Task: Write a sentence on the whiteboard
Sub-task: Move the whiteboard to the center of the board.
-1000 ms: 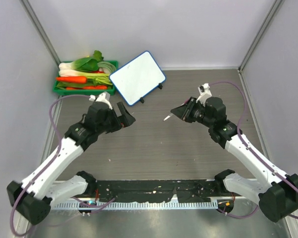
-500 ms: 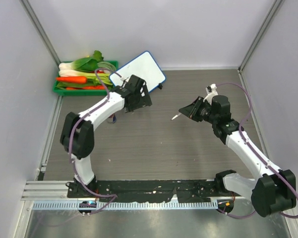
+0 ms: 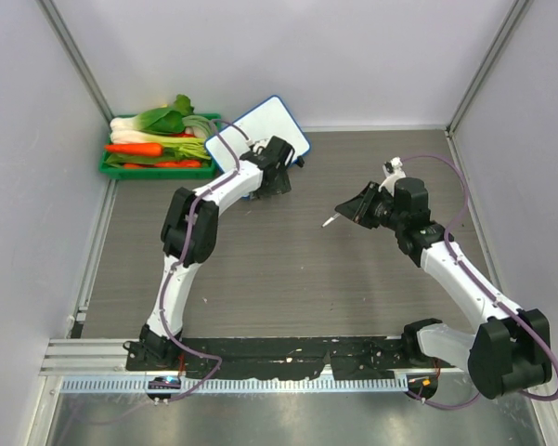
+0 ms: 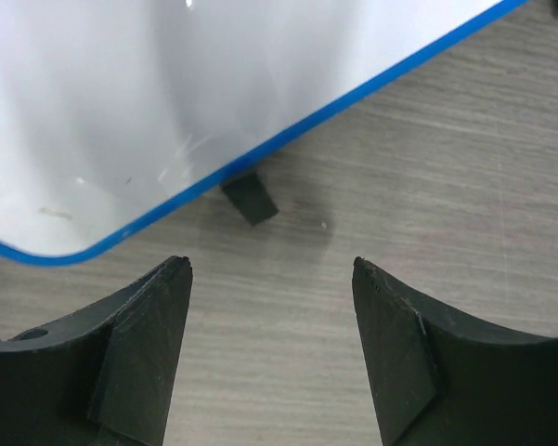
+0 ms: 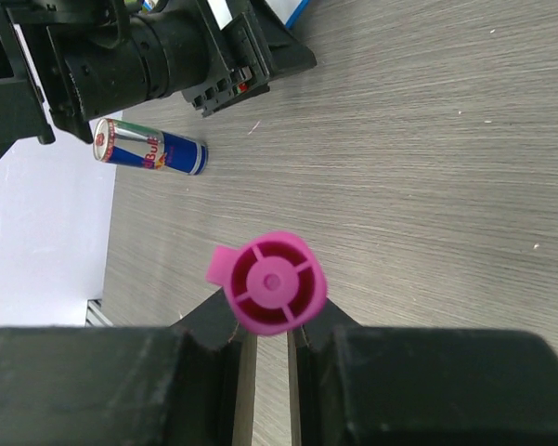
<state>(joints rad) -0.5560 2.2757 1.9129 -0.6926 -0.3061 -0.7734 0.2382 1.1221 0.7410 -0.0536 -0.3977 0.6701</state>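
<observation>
Your left gripper [image 4: 269, 279], jaws spread and empty, sits just short of the whiteboard [image 3: 277, 119] (upper centre of the overhead view, beside the vegetable tray [image 3: 107, 165]). Your right gripper [image 3: 350, 210] clamps the pink-capped marker [image 5: 277, 282].

Blue-rimmed white whiteboard [image 4: 121, 93], pink-capped marker [image 5: 277, 282], grey woodgrain table [image 3: 288, 279]

At the far left corner of your grey wood-grain counter [image 3: 288, 279] you have a green tray [image 3: 111, 171] holding a carrot [image 3: 135, 149], bok choy [image 3: 158, 119] and some long pale-green stalks [image 3: 181, 144]. In your right wrist view, a Red Bull can [image 5: 150, 147] lies on its side on the counter. Nearer the lens, a marker [image 5: 274, 282] shows end-on, pink end toward you.
</observation>
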